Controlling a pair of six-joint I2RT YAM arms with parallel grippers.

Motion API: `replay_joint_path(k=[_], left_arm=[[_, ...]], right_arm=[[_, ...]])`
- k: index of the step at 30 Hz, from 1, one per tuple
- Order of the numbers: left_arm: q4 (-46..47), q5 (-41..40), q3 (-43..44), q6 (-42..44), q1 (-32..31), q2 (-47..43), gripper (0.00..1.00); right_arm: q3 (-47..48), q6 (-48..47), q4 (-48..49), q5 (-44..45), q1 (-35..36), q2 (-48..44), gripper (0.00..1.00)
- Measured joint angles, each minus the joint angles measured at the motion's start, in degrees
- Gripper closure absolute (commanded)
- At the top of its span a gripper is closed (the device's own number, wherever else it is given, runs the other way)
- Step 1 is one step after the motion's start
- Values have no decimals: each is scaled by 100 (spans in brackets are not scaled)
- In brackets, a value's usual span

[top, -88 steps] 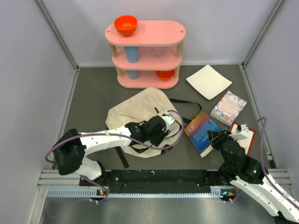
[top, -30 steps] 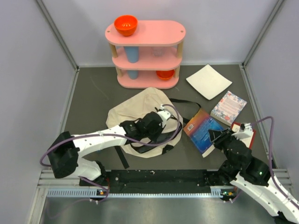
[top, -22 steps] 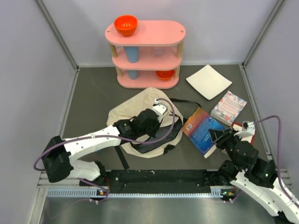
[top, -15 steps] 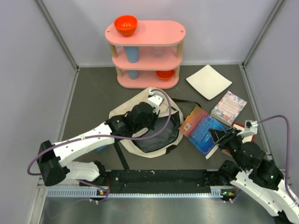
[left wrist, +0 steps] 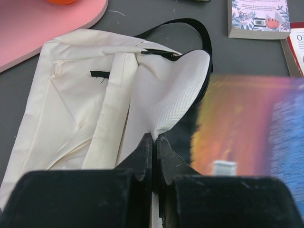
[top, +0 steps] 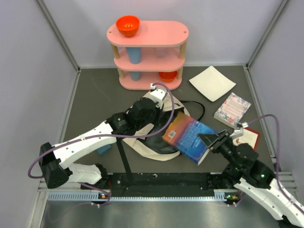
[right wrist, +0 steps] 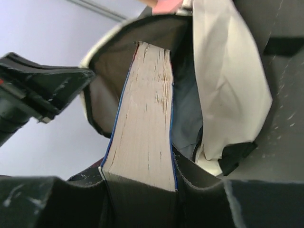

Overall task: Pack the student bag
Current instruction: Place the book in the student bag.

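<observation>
Left jaws pinch the student bag's point(left wrist: 71, 109) cream rim, mid-table point(top: 95, 99); right jaws grip one blue book point(top: 187, 135), its far end at the bag's open mouth. I count two more: a floral book point(top: 232, 109) and a red-edged book point(top: 251, 137).

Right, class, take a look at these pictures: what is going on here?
The left pincer is shut on the fabric of the student bag, holding its mouth open. The right pincer grips a blue and orange book, whose far end is at that opening. A floral book lies on the table.
</observation>
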Motion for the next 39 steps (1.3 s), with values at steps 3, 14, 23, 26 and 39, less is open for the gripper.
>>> replay_joint_path(k=[3,14,23,26,39], left_arm=[[107,11,-111,-28,0,0,100],[291,249,-422,-136,0,-208,100],[334,492,-417,-101,4,-323,100],[332,540,-415,-83,7,-323,100],[-55,601,321,37,17,-284,100]], right_arm=[[-1123,586,1099,-313,0,11,100],[-2409,1255,2391,-278,0,184,100],[-2330,1303,4404,-361,13,2741,100],[-2140,1209,4854,-415,48,3486,100],[-890,1145,6719,-332,92,5952,100]])
